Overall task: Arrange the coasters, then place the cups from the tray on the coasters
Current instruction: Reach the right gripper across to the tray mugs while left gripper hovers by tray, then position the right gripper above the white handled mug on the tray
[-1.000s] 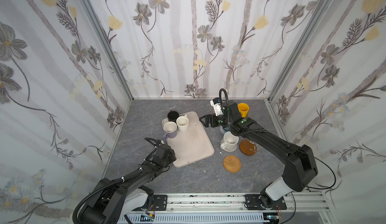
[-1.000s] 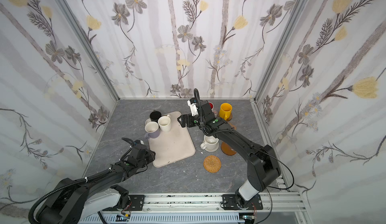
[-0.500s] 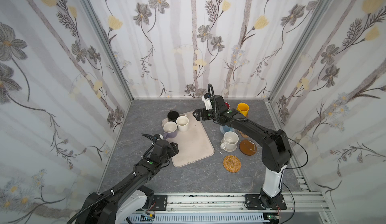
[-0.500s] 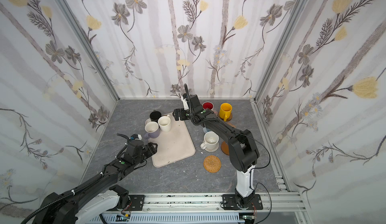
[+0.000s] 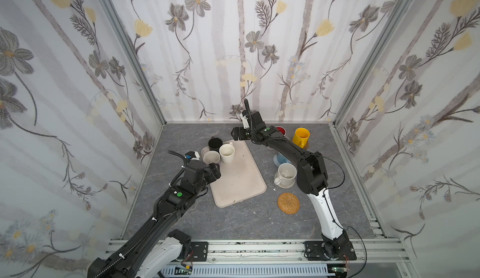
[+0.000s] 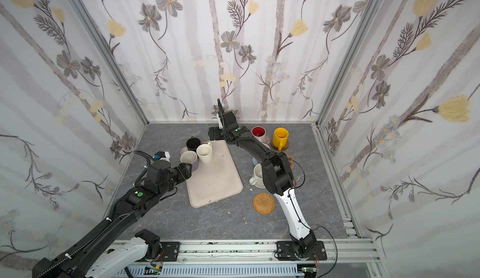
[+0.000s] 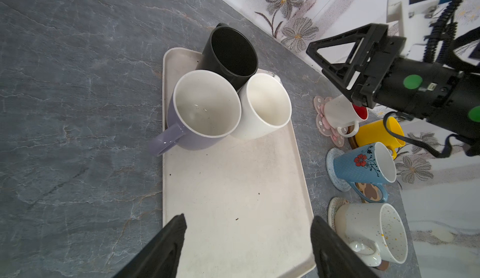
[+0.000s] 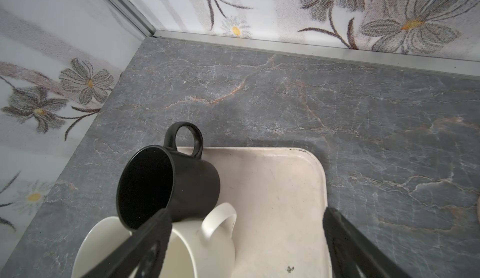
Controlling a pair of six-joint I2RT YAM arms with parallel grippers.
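Tray (image 5: 239, 178) with three mugs at its far end, an arm at either side.
Top views: the left gripper (image 5: 216, 169) hangs at the tray's left edge, just beside the lavender mug (image 5: 211, 156); the right gripper (image 5: 233, 134) hovers over the far right corner; the rattan coaster (image 5: 288, 203) lies bare, right of the tray. Left wrist view: fingers (image 7: 174, 232) stand wide apart and empty above bare tray; the lavender mug, cream mug (image 7: 265, 105) and black mug (image 7: 231, 56) cluster beyond, touching. Right wrist view: the fingers (image 8: 158, 224) are spread wide, gripping nothing. One appears to lie beside the black mug's rim, but contact cannot be judged.
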